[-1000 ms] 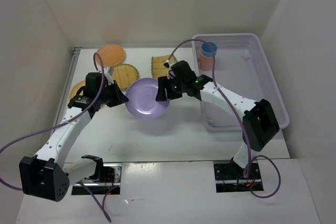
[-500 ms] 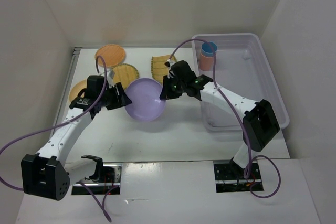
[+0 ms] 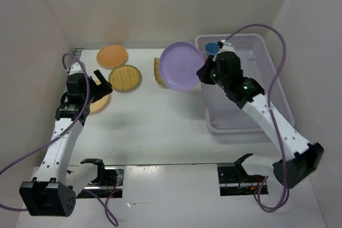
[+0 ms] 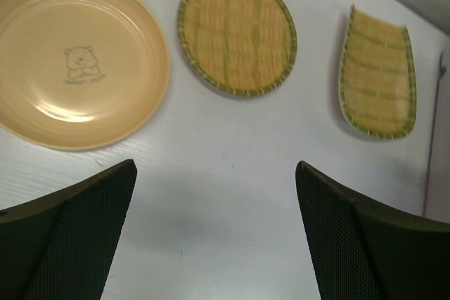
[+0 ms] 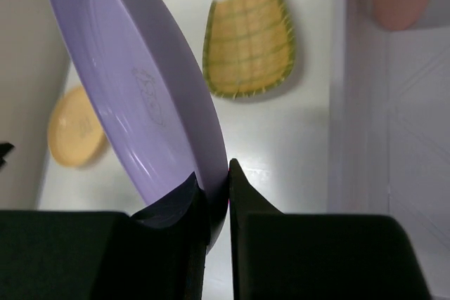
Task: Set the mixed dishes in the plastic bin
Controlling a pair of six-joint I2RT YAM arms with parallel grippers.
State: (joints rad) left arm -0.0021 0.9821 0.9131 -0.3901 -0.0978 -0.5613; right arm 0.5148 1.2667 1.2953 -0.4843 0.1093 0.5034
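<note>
Plastic bin (image 3: pixel 256 60) is your landmark. You've got lavender plate (image 3: pixel 181 67) tilted on edge, in air just left of bin's far-left corner, right gripper (image 5: pixel 214 180) clamped on rim. Squarish woven plate (image 5: pixel 249 40) on table just left of bin. Blue cup (image 3: pixel 212 48) in coral cup (image 5: pixel 401 1), inside bin's far-left corner. Left gripper (image 4: pixel 214 173) well left of bin, jaws spread wide, holding nothing.

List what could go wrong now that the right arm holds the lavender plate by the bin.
1. The right gripper pinches the lavender plate only at its rim, steeply tilted; it might slip out.
2. The plate hangs beside the plastic bin's left wall, so its edge could clip the rim going in.
3. The blue cup inside the coral cup stands in the bin's corner close by and could get knocked.
</note>
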